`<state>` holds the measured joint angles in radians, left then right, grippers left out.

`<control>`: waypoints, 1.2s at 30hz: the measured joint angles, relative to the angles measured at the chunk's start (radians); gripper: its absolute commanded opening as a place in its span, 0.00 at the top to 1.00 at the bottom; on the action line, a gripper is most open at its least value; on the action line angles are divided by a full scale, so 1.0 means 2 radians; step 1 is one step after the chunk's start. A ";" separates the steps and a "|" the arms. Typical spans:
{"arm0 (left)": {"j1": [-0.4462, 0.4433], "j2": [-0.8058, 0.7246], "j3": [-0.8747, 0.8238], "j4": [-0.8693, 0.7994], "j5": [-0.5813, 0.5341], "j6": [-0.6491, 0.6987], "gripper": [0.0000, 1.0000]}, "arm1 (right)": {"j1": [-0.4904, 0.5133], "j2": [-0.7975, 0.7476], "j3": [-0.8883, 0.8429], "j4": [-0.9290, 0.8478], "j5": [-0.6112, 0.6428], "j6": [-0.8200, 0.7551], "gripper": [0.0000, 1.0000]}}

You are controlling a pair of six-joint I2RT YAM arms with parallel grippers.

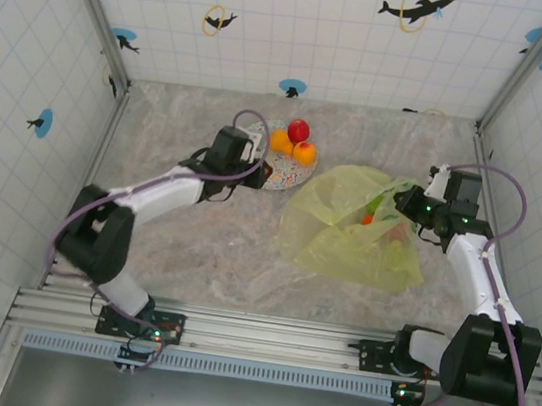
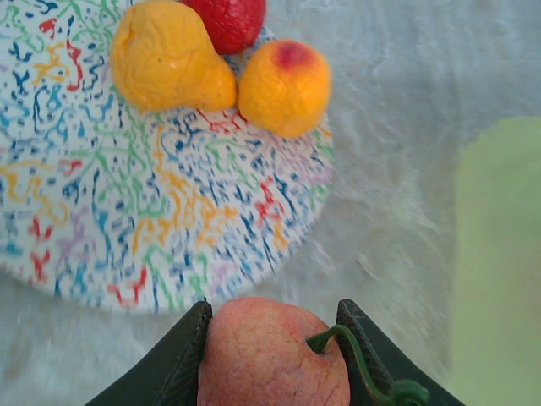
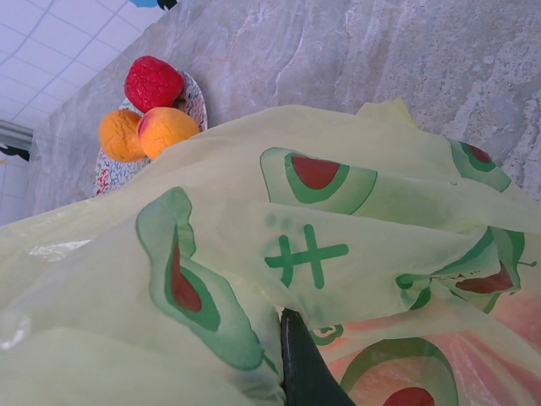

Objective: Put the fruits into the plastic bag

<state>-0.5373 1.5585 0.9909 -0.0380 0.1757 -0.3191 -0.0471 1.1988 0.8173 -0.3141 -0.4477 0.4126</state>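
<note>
- Left claw [image 2: 272, 311] pinching apple [image 2: 270, 359], just off plate [image 2: 127, 211]; other fruits [image 2: 169, 55] ahead of it.
- Right claw [image 1: 404, 208] pressed together on bag [image 1: 347, 234] edge.
- Step: carrying the apple. Next: swing right over bag mouth, release.

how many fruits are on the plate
3, clustered at one edge of the plate: a yellow pear, a red fruit touching it, and an orange fruit beside the pear. None look hidden.

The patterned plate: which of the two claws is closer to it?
Left. The left gripper, closed on a reddish apple, sits just off the rim of the plate; the right gripper is farther away, pinching the plastic bag.
</note>
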 measured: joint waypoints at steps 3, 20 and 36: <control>-0.026 -0.072 -0.067 0.009 0.006 -0.013 0.62 | 0.000 0.000 0.000 0.003 -0.002 0.003 1.00; -0.176 0.045 -0.029 0.063 0.024 -0.024 0.63 | 0.014 0.000 0.000 0.024 -0.013 0.022 1.00; -0.215 0.222 0.110 0.179 0.023 -0.055 0.53 | 0.027 0.000 -0.013 0.026 -0.016 0.022 1.00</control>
<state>-0.9672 2.0033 1.2114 0.3191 0.2214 -0.4294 0.0074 1.1988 0.7906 -0.2623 -0.4797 0.4557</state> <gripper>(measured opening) 0.441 0.055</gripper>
